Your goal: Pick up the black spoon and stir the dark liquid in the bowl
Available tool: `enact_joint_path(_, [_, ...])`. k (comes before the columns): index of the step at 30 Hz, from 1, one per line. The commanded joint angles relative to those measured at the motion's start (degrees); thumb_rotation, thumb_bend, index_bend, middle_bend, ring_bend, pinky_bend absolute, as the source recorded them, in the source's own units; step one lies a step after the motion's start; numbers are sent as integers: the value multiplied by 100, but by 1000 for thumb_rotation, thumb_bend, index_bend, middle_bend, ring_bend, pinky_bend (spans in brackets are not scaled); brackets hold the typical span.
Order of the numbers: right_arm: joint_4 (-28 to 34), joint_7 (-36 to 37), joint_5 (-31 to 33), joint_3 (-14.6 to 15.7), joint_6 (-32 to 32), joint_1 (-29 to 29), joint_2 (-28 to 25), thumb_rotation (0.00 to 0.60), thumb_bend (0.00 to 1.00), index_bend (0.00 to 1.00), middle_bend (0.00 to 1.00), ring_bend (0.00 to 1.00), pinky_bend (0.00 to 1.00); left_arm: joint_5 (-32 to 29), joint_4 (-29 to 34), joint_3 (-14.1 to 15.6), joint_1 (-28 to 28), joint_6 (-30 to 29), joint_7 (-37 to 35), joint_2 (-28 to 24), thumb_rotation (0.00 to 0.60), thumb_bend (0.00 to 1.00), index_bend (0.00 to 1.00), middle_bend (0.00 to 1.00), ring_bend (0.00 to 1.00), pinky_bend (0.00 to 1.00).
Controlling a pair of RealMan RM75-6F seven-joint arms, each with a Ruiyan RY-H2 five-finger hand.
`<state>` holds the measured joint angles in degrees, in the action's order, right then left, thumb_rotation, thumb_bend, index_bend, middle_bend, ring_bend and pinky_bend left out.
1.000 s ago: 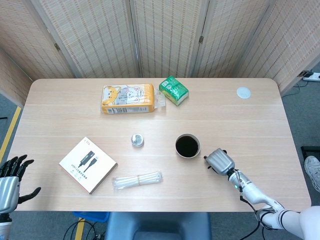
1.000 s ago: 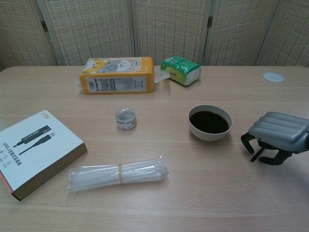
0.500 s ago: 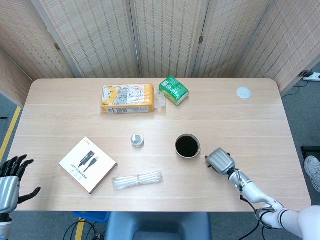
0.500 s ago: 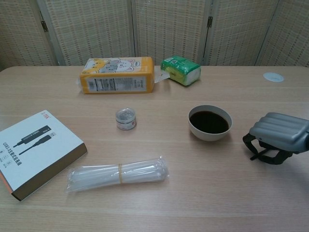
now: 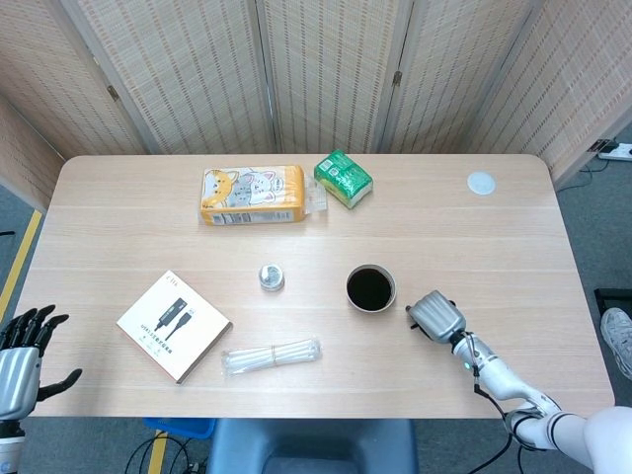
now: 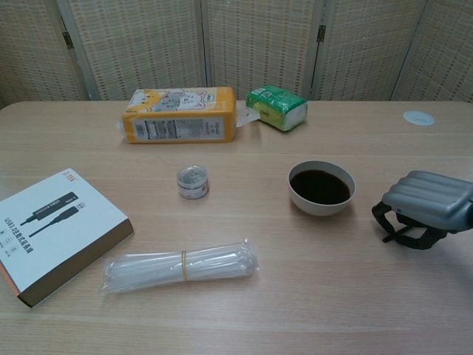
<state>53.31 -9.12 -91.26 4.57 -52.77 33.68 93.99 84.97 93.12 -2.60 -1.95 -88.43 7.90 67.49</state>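
Wooden tabletop [image 6: 244, 310]: right robot hand [image 6: 427, 209] sat palm-down w/ fingers curled, contents unclear, beside bowl [image 6: 321, 188] of dark liquid [image 6: 321, 186]; left robot hand [image 5: 20, 354] spread apart, off-table.

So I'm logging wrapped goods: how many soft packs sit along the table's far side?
2: the orange cat-print pack left of centre, and the green pack just right of it. None seems hidden.
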Motion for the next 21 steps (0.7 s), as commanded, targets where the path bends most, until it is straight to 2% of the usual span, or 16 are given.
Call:
enact_joint_path(1, [-31,126,-33,3,-93,-17,-2,600,373,624,973,1000,1000,-1,7,-2,-3,3,8,-1,600,184,230,150,119,142])
enact_joint_path(13, [-103,617,-148,31,-499,-132,-113,600,434,709,984,1000,1000,16,52,-21,-40,20,46,-4,600,184,230,150,119,142])
enact_joint_path(21, [-9,901,-174,-32,-857,-231,-288,600,449,727,988,1000,1000,27,82,-20,-53,25,79,-5,600,184,230,150,119,142])
